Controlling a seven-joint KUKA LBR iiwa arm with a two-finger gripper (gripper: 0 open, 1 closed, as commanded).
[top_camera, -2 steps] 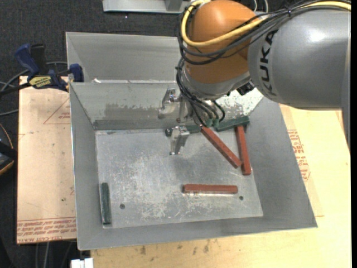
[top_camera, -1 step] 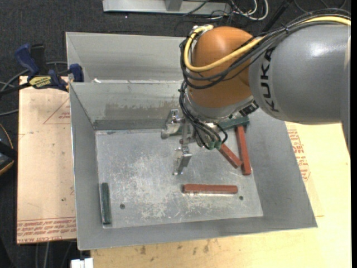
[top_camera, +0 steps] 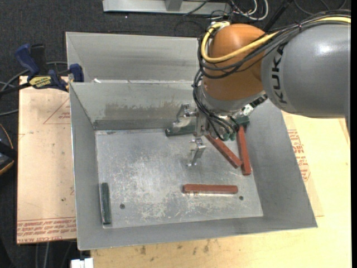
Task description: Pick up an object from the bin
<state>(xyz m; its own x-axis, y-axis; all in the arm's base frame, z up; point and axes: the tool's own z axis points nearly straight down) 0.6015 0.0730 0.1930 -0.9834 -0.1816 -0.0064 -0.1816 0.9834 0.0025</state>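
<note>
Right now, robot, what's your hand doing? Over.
Hand over bare bin floor, mid-bin. Nearest: slanted red stick beside it, second red stick touching that. Third red stick lies toward the front; dark bar front-left.

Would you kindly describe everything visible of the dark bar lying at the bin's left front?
The dark bar is a slim, straight, grey-green stick with squared ends, matt, possibly plastic or painted wood. It lies flat on the bin floor beside the left wall's foot, its length running front to back. Only the floor and that wall touch it.
</note>
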